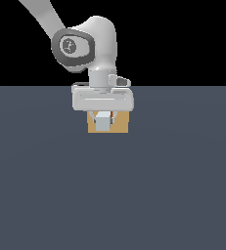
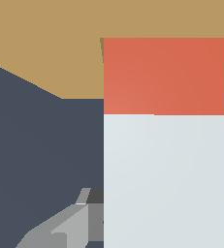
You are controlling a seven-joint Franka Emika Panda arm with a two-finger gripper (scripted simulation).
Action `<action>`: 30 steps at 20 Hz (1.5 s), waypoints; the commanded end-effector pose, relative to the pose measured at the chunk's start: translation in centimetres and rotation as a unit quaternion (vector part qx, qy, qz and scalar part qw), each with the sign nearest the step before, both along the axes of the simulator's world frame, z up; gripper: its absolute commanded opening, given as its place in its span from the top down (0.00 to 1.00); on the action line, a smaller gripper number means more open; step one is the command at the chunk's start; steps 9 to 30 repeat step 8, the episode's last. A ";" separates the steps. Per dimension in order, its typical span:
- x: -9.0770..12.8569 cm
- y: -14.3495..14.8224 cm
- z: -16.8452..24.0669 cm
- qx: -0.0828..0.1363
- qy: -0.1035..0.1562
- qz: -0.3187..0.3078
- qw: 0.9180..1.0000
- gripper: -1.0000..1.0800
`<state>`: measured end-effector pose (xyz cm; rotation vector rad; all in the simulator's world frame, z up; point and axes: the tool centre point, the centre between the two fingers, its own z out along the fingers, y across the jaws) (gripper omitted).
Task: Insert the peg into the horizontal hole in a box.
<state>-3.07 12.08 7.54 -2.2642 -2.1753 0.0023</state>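
My long square pale grey-white peg [image 2: 167, 179] with its red-orange end fills the wrist view, the gripper [image 1: 102, 118] clamped on it, held level so its tip meets the hole in the tan wooden box [image 2: 45, 43]

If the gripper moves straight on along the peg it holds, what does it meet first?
Most likely the box. The peg, held in the gripper, has its red end at the tan face, seemingly at the hole. Depth is unclear, so contact cannot be confirmed.
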 end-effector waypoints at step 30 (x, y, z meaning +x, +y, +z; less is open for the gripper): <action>0.4 2.5 0.2 0.000 -0.002 -0.001 1.000 1.00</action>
